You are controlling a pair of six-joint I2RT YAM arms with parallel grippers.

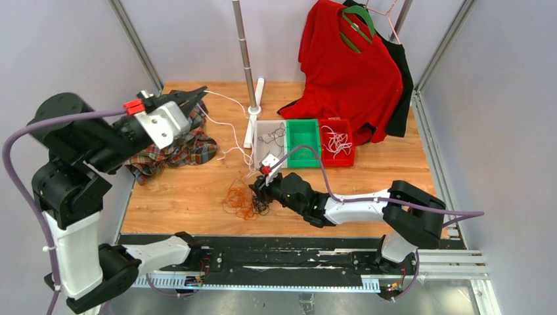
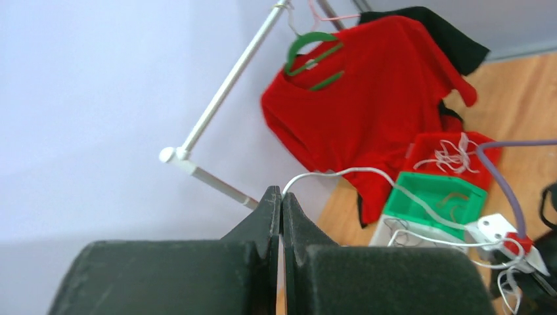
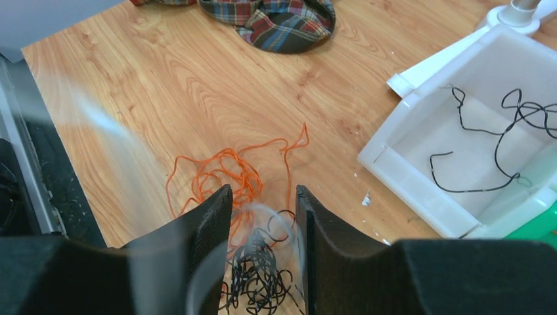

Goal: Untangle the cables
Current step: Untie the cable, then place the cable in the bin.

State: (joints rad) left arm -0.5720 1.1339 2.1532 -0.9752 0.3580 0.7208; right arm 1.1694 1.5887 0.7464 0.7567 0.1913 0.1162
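A tangle of orange cable and black cable lies on the wooden table near the front. My right gripper hangs low over it. In the right wrist view its jaws stand open, with the black bunch between them and the orange loops just beyond. A blurred white strand crosses in front of the fingers. My left gripper is raised at the back left, shut on a white cable. That cable sags down toward the tangle.
Three small bins stand in a row: a white bin with black cable, a green bin, and a red bin with white cable. A plaid cloth lies at the left. A red shirt hangs by the metal pole.
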